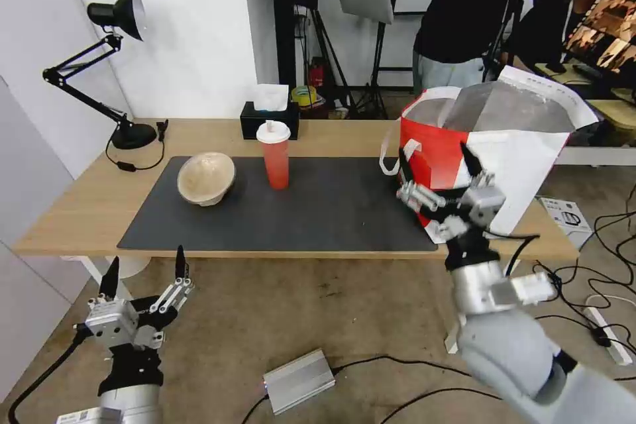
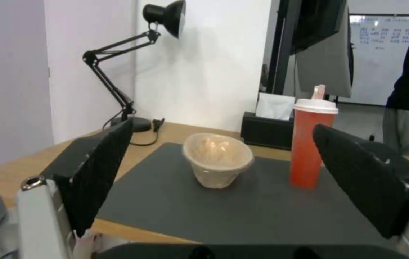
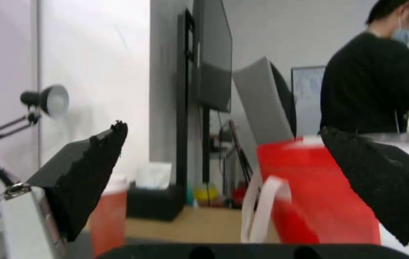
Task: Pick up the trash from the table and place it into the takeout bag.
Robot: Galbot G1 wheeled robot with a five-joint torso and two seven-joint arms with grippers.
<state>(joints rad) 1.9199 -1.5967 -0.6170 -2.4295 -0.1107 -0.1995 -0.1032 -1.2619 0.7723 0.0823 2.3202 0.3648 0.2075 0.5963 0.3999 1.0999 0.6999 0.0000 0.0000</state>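
- Two trash items on the table's [image 1: 79,212] dark mat [image 1: 318,212]: beige bowl [image 1: 206,178], red cup [image 1: 274,155].
- Takeout bag [image 1: 490,146] stands at the table's right end.
- Right gripper [image 1: 434,175] spread wide before it.
- Left gripper [image 1: 144,264] spread, below the table edge.
- Black lamp [image 1: 106,66] at the back-left corner.

Head cam sits high, looking down across the whole tabletop [image 1: 73,212] from its near edge. Both wrist cams sit low near tabletop height, peering between their own fingers [image 2: 99,169]. All three share the red drink cup [image 1: 275,159].
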